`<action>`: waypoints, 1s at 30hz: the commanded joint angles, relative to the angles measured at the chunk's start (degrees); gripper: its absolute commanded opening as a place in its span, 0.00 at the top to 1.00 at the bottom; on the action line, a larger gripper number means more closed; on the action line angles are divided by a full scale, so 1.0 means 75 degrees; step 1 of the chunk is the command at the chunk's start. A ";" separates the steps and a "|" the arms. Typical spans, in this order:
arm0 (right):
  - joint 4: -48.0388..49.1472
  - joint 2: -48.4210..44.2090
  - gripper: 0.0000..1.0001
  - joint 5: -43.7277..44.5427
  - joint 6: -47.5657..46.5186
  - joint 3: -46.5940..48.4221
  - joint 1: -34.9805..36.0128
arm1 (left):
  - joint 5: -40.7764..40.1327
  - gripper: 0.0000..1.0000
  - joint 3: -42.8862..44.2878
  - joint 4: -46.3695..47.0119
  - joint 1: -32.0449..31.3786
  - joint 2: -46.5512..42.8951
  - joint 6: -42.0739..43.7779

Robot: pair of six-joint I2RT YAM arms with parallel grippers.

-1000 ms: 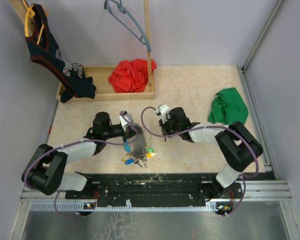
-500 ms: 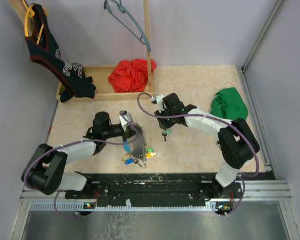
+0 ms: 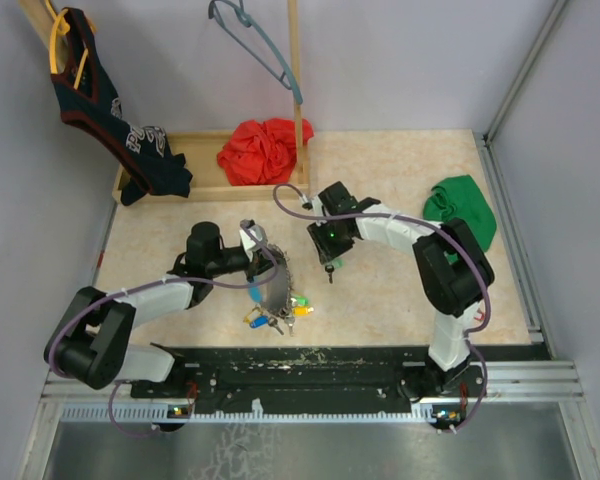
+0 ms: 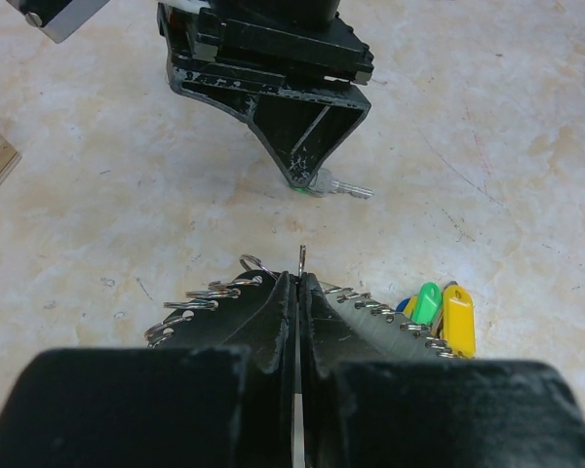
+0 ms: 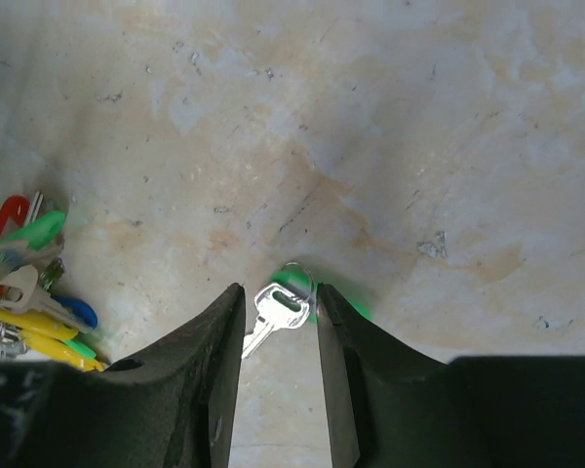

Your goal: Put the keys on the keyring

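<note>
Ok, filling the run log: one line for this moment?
left gripper: shut on keyring | right gripper: open, astride loose key

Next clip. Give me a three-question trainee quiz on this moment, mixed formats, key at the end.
1. True or false: the right tool is clamped shut on the loose key.
2. What does the left tool grip? A) nothing B) the keyring C) the loose key
3. What colour is the cloth in the wooden tray?
Key: 1 false: its jaws stand apart, and the key lies between them on the table. 2 B. 3 red.
</note>
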 commanded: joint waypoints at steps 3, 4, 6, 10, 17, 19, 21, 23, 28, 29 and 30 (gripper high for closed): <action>-0.0247 0.0343 0.63 0.0529 0.0049 0.0584 0.0178 | 0.0067 0.99 0.0245 0.0075 0.0026 0.0025 -0.0001; -0.0297 0.0357 0.63 0.0617 0.0053 0.0601 0.0213 | 0.0063 0.99 0.0246 0.0082 0.0020 0.0024 -0.0001; -0.0388 0.0388 0.62 0.0737 0.0023 0.0617 0.0276 | 0.0053 0.99 0.0243 0.0084 0.0020 0.0013 -0.0002; -0.0568 0.0535 0.63 0.0811 -0.0047 0.0688 0.0390 | 0.0067 0.99 0.0243 0.0080 0.0025 0.0024 -0.0013; -0.0753 0.0567 0.80 0.0981 -0.0140 0.0717 0.0543 | 0.0056 0.99 0.0231 0.0081 0.0027 -0.0002 -0.0014; -0.0752 0.0494 0.83 0.0958 -0.0142 0.0725 0.0547 | 0.0067 0.99 0.0231 0.0082 0.0026 0.0001 -0.0025; -0.0758 0.0386 0.83 0.0881 -0.0140 0.0742 0.0554 | 0.0068 0.99 0.0246 0.0081 0.0020 0.0001 -0.0020; -0.0754 0.0305 0.86 0.0780 -0.0149 0.0766 0.0555 | 0.0068 0.99 0.0236 0.0082 0.0018 -0.0002 -0.0026; -0.0795 0.0176 0.96 0.0819 -0.0208 0.0792 0.0595 | 0.0068 0.99 0.0244 0.0093 0.0024 0.0001 -0.0028; -0.0799 0.0169 1.00 0.0817 -0.0209 0.0793 0.0599 | 0.0076 0.99 0.0243 0.0096 0.0021 0.0006 -0.0036; -0.0790 0.0147 1.00 0.0812 -0.0209 0.0787 0.0609 | 0.0073 0.99 0.0246 0.0103 0.0022 0.0012 -0.0031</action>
